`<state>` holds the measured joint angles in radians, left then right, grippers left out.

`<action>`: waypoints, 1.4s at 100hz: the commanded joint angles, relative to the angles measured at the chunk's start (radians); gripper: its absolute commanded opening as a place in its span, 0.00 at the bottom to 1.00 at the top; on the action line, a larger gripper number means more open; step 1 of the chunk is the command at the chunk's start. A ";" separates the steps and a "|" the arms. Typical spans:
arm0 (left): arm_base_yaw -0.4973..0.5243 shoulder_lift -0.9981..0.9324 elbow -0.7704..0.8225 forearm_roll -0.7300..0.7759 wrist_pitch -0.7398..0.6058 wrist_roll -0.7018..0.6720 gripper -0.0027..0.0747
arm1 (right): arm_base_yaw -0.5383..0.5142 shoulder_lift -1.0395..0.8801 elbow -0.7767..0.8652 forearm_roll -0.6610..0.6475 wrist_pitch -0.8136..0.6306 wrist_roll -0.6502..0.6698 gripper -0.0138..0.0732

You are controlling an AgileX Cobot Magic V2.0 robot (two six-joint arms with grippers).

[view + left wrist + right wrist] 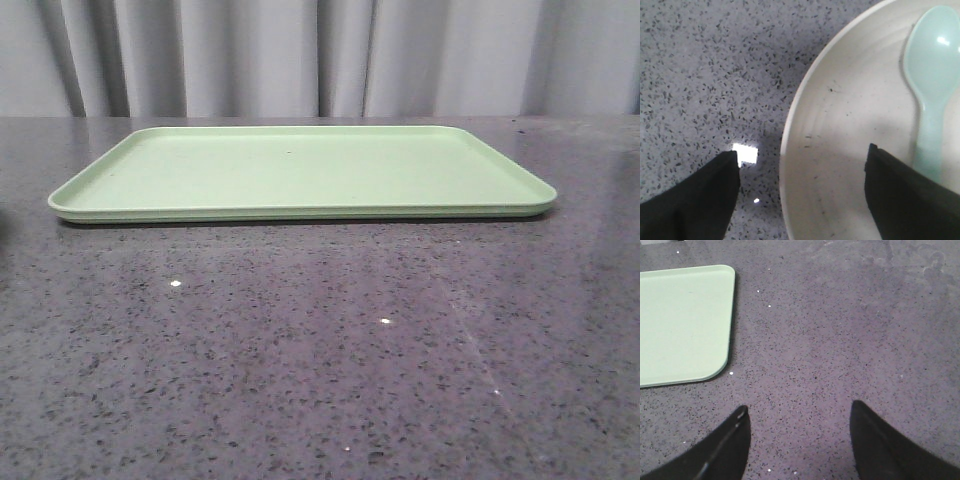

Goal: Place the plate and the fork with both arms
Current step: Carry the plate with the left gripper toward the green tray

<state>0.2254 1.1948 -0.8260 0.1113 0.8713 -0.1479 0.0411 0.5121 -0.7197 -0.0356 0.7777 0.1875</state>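
Note:
In the left wrist view the pale cream speckled plate [850, 125] lies on the dark countertop with a pale blue-grey spoon [934, 75] in it. My left gripper [801, 157] is open and straddles the plate's rim: one finger over the counter, the other over the plate's inside beside the spoon's handle. I cannot tell whether it touches the plate. My right gripper [799, 410] is open and empty over bare countertop, apart from the green tray's corner [715, 367]. The yellow fork is out of view. Neither gripper nor the plate shows in the front view.
The rectangular light green tray [300, 170] lies flat at the far middle of the speckled dark grey countertop [320, 350], with nothing on it. Grey curtains hang behind the table.

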 commanded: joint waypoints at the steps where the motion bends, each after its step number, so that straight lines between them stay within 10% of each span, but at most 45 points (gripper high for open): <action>1: 0.001 0.002 -0.032 0.010 -0.029 -0.005 0.70 | -0.002 0.011 -0.034 -0.009 -0.061 -0.011 0.68; 42: 0.001 0.040 -0.032 0.027 -0.020 -0.005 0.66 | -0.002 0.011 -0.034 -0.009 -0.059 -0.011 0.68; 83: 0.001 0.041 -0.032 0.027 -0.007 -0.005 0.01 | -0.002 0.011 -0.034 -0.009 -0.035 -0.011 0.68; 140: 0.024 -0.024 -0.032 -0.024 0.038 0.021 0.01 | -0.002 0.011 -0.034 -0.009 -0.024 -0.011 0.68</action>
<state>0.2373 1.2162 -0.8370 0.0925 0.9000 -0.1496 0.0411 0.5121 -0.7197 -0.0356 0.8106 0.1875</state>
